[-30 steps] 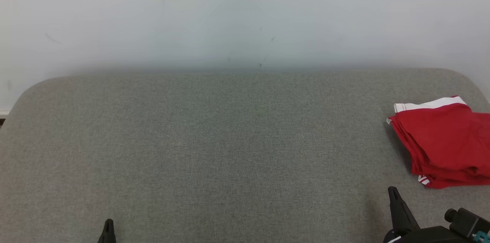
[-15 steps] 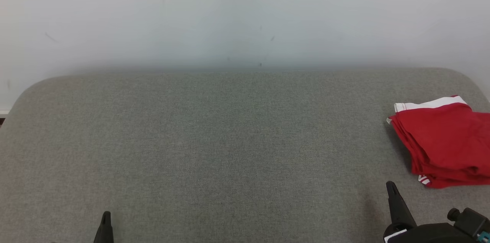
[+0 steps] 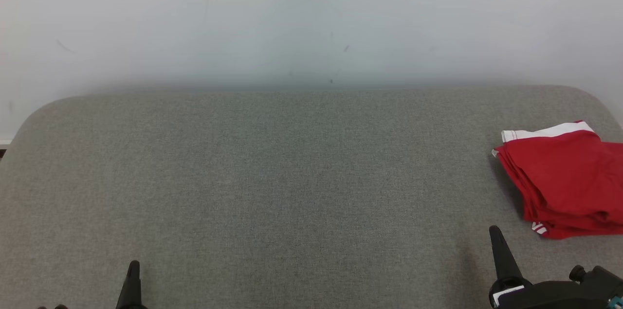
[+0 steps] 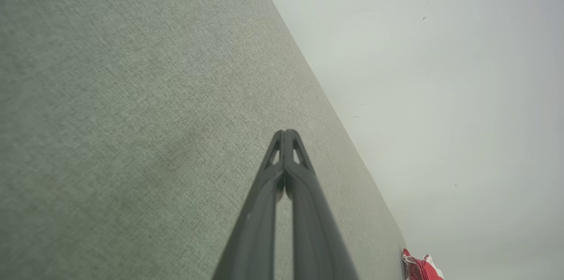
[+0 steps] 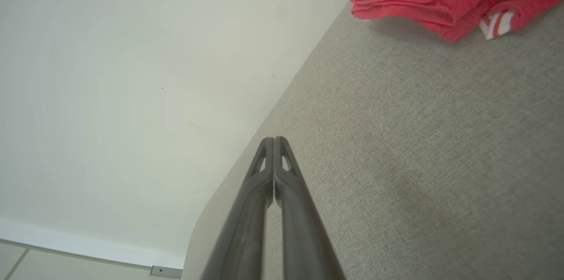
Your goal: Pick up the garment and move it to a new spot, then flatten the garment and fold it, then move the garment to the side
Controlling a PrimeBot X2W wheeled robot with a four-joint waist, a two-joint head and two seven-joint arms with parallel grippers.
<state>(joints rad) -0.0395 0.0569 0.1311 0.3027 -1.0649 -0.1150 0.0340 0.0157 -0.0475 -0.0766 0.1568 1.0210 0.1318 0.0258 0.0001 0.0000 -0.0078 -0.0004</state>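
Grey surface [image 3: 292, 177] bears folded red garment [image 3: 564, 177], white-banded, at right; left tool [image 3: 133, 266] and right tool [image 3: 495, 232] clenched, empty.

In the head view, the left gripper [image 3: 133, 265] has slid toward 12 o'clock, drifting slightly to 11, so more of its dark fingers shows above the bottom edge. The right gripper [image 3: 493, 230] has also advanced toward 12 o'clock, a touch to 11, and its white label [image 3: 506, 294] has come into sight.
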